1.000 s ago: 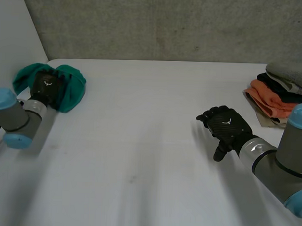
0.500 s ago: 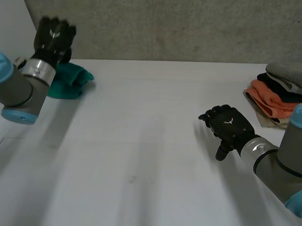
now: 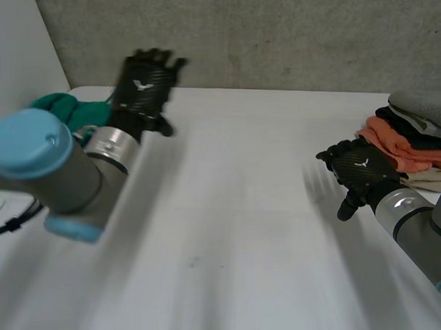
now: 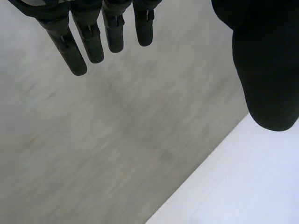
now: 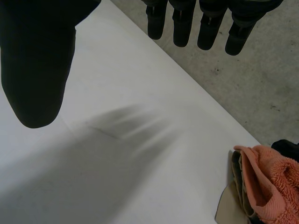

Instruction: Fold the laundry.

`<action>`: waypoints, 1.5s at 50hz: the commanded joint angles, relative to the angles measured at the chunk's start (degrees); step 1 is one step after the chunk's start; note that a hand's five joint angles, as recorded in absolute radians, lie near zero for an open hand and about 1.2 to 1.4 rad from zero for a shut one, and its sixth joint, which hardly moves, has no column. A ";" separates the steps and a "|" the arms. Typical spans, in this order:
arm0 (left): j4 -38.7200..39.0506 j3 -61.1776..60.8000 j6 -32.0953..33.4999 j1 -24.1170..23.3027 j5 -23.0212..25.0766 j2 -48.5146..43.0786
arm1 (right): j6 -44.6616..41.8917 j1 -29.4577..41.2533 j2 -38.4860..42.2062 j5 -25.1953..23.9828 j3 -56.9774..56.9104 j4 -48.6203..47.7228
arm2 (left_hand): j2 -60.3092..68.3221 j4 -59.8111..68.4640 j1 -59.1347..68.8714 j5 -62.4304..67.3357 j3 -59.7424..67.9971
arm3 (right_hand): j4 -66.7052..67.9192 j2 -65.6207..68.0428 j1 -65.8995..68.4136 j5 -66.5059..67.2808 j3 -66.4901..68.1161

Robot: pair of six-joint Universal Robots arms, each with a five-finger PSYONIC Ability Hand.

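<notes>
A crumpled green cloth [image 3: 72, 109] lies at the table's far left corner, partly hidden behind my left arm. My left hand [image 3: 146, 83] is raised above the table to the right of that cloth, fingers [image 4: 88, 39] straight and spread, holding nothing. My right hand [image 3: 361, 170] hovers over the right side of the table, open and empty, with its fingers [image 5: 210, 28] straight. It sits just left of a stack of folded laundry [image 3: 413, 135], whose orange towel [image 5: 264, 184] lies beside the hand in the right wrist view.
The white table [image 3: 233, 209] is bare across its middle and front. A grey concrete wall [image 3: 247, 35] runs behind the far edge. A white panel [image 3: 22, 49] stands at the far left.
My left hand has let go of the green cloth, lifted off it and swung right and forward. My right hand has drifted right, closer to the folded stack.
</notes>
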 commanded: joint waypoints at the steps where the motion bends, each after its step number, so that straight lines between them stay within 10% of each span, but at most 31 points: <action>1: -1.55 8.80 15.47 12.73 1.31 -10.24 | -0.02 0.25 1.08 -0.12 -0.48 -0.10 | -0.57 -0.26 0.61 -0.05 -0.80 | -2.14 -2.31 -3.71 -2.47 -2.27; 12: -2.17 24.18 23.39 22.49 13.88 -29.22 | -2.83 0.16 5.03 0.40 -1.27 -0.19 | 1.11 1.42 2.29 1.63 0.88 | -2.14 -2.31 -3.71 -2.47 -2.27; 35: -1.73 45.80 25.68 23.73 21.44 -47.78 | -3.35 0.95 8.38 2.25 -2.06 -1.24 | 11.53 11.84 12.71 12.05 11.30 | -2.14 -2.31 -3.71 -2.47 -2.27; 42: -1.91 48.71 25.59 23.73 22.76 -49.54 | -3.79 0.86 8.29 2.34 -2.06 -1.24 | 66.63 66.94 67.81 67.15 66.40 | -2.14 -2.31 -3.71 -2.47 -2.27; 49: -0.24 42.22 24.10 22.32 17.67 -41.48 | -3.79 0.60 7.94 2.34 -1.97 -1.16 | 66.69 67.00 67.87 67.21 66.46 | -2.14 -2.31 -3.71 -2.47 -2.27; 65: 0.20 5.15 -9.02 3.01 15.38 6.85 | -3.79 0.16 5.57 2.16 -1.01 -1.24 | 66.69 67.00 67.87 67.21 66.46 | -2.14 -2.31 -3.71 -2.47 -2.27; 75: 0.64 -9.21 -13.96 -14.31 15.11 9.10 | -3.09 -2.03 3.02 2.69 -1.36 -1.16 | 66.69 67.00 67.87 67.21 66.46 | -2.14 -2.31 -3.71 -2.47 -2.27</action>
